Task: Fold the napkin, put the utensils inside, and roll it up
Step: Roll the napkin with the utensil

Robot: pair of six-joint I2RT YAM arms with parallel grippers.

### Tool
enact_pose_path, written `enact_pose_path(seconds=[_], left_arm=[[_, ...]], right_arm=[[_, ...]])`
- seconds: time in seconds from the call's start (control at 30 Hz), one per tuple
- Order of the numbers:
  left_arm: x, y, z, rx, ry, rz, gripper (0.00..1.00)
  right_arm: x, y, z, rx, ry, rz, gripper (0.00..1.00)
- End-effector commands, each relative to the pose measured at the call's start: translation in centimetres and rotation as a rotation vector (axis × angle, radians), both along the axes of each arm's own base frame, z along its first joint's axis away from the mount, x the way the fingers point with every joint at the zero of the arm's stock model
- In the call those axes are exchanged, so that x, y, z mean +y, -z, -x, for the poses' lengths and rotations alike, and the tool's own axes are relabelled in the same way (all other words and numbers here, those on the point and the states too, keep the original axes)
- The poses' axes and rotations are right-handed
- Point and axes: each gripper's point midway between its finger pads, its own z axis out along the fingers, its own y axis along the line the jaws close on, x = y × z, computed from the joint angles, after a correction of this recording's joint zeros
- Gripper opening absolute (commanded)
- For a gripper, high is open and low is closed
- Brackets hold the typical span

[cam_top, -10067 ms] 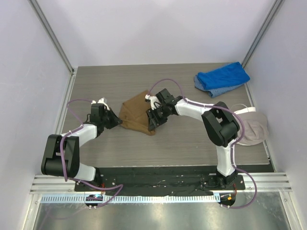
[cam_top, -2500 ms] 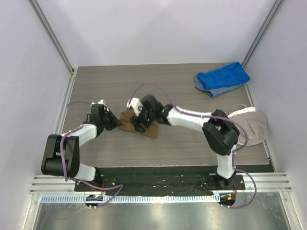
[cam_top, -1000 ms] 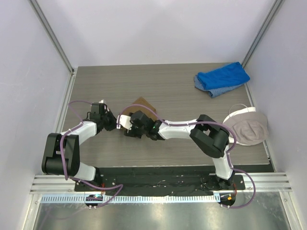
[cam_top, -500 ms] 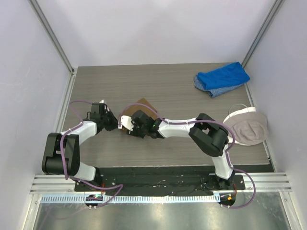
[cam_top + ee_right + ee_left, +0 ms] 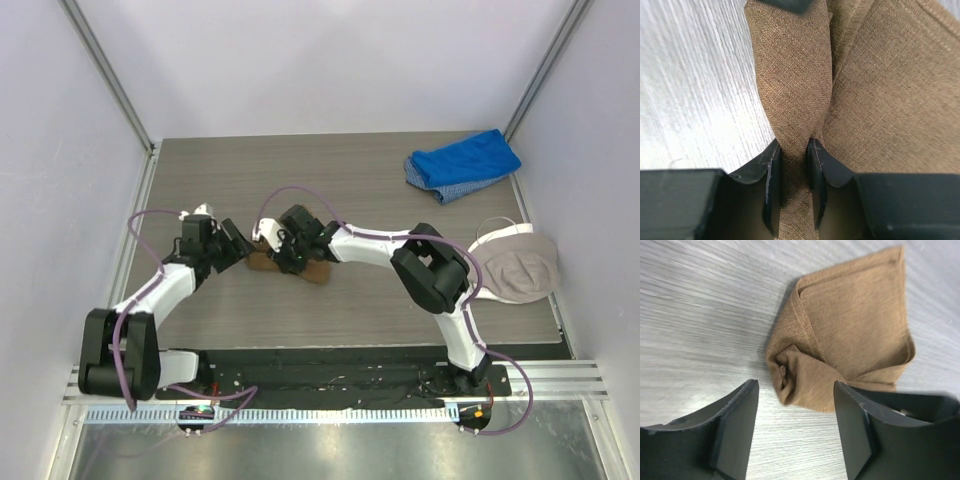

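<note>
Fingers of your right end effector (image 5: 794,150) pinch the plain tan-brown cloth napkin (image 5: 875,85). Your left end effector (image 5: 795,386), at its nine o'clock, stands wide.

The napkin (image 5: 850,335) is plain tan-brown with a fine weave, and the tabletop (image 5: 690,300) is grey with streaky wood grain. My left fingers (image 5: 735,430) and right fingers (image 5: 771,185) are black. The cloth (image 5: 463,163) is blue, the cap-like item (image 5: 515,265) beige and white.

This looks to us like a robot lab: two white and black robot arms (image 5: 165,282) (image 5: 370,243) bolted to a flat black plate (image 5: 330,375) on a grey wood-look table (image 5: 250,170), plain white walls (image 5: 330,60) around.
</note>
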Motion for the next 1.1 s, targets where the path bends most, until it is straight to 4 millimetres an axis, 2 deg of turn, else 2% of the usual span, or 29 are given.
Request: enact_pose_path(seconds=[0.0,0.13,0.17,0.23,0.27,0.4,0.5,0.57,0.8,1.07], left_arm=[[1.3,-1.2,0.6,-0.074,-0.063,-0.042,0.67],[1.3,-0.7,1.4,-0.082,-0.064,-0.03,0.68],[1.2,-0.7,1.5,-0.081,-0.062,-0.02,0.68],[0.8,-0.5,1.7,-0.084,-0.048,-0.006,0.68],[0.5,-0.5,1.9,-0.085,-0.033,0.009,0.69],[-0.5,-0.5,2.2,-0.122,0.012,0.054,0.7],[-0.9,-0.3,2.5,-0.137,0.023,0.075,0.7],[-1.1,0.0,2.5,-0.153,0.037,0.087,0.71],[-2.2,-0.2,2.6,-0.219,0.106,0.12,0.7],[-2.1,1.5,2.0,-0.164,0.106,0.104,0.59]], right_arm=[[-3.2,4.5,6.1,0.423,0.015,0.088,0.24],[-3.1,3.7,7.5,0.617,0.013,0.026,0.22],[-2.7,2.8,7.6,0.688,0.02,-0.013,0.22],[-3.0,3.3,7.9,0.789,0.046,-0.012,0.2],[-2.7,2.5,8.0,0.846,0.029,-0.052,0.19],[-2.5,1.8,8.2,0.96,0.047,-0.082,0.18],[-2.8,2.3,7.7,1.033,0.072,-0.1,0.19],[-3.0,3.3,7.1,1.101,0.125,-0.098,0.19],[-2.9,4.9,6.0,1.191,0.174,-0.109,0.19],[-2.8,6.0,5.4,1.222,0.187,-0.115,0.2]])
